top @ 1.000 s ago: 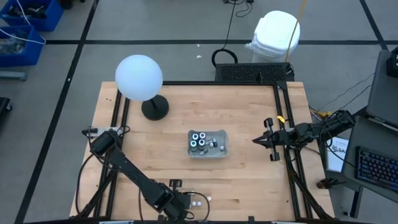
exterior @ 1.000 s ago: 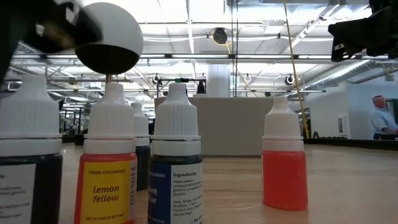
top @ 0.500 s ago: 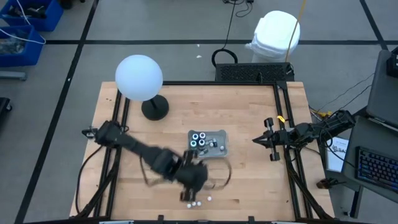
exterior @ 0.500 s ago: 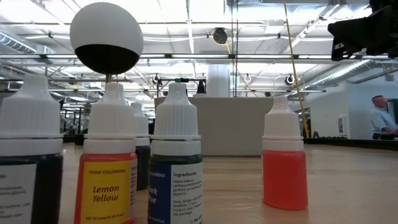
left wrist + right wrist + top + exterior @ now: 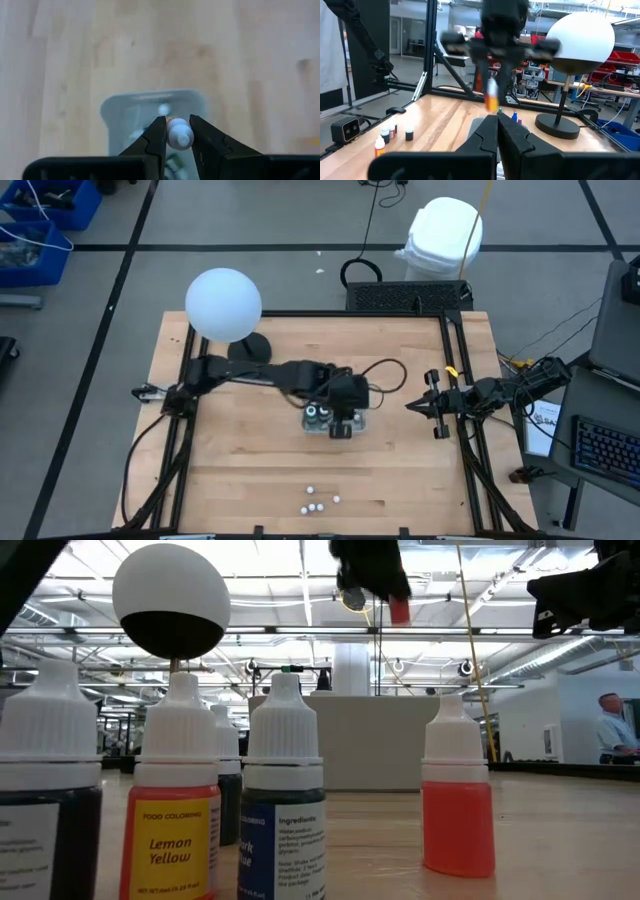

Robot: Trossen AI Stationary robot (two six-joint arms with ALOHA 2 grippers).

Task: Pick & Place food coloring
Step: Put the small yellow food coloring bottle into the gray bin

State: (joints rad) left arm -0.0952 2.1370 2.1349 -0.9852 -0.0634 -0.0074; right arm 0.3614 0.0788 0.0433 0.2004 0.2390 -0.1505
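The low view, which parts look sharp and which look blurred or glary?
Low view: the Lemon Yellow bottle and its neighbours are crisp; the left tool overhead is a dark smear; ceiling lights glare. Left wrist view: the held vial and the tray are soft. Right wrist view: the left arm is motion-blurred.

Food coloring bottles: one aloft, the rest in the tray or on the table

An orange, white-capped vial point(image 5: 177, 134) hangs over the clear tray, which holds dark jars point(image 5: 318, 410). Five vials point(image 5: 317, 502) stand at the table's front edge: two dark point(image 5: 45, 790), lemon yellow point(image 5: 179, 810), blue point(image 5: 285, 810), red-orange point(image 5: 457, 805).
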